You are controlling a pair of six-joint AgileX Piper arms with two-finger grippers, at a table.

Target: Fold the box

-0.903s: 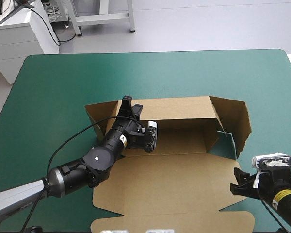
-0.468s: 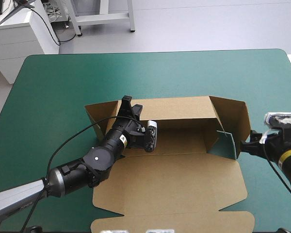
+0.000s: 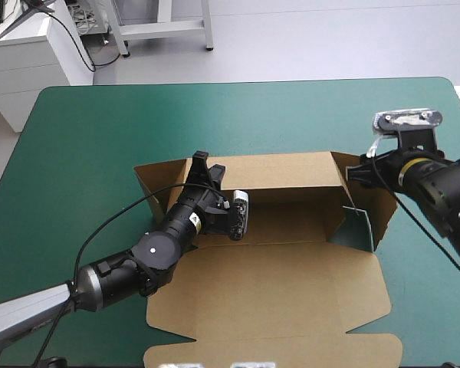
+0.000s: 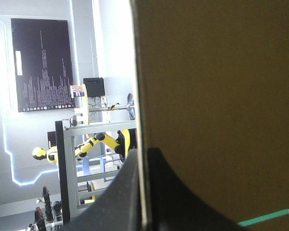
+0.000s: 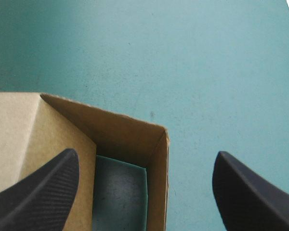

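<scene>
**Left jaws clamped on the rear wall, right jaws spread above the right-hand end**

My left gripper has its jaws all but pressed together, with the board of the box pinched between them. The grip sits on the top edge of the rear wall, near that wall's left end. I judge the purpose to be bracing: the wall stands upright, and the pinch steadies it while the other end is worked.

My right gripper has its jaws spread wide and holds nothing. It hangs over the corner where the right-hand end flap meets the rear wall. One finger stands over the inside of the box, the other over the bare teal-green cover outside it. I judge that this placement straddles the flap so I can take it or press it inward.

The box lies about the middle of the table and reaches to the near edge. Its rear wall and right flap are raised, while the lid panel lies flat toward the near edge. Cover shows through a gap at the right end, so I judge that end not yet tucked.
</scene>
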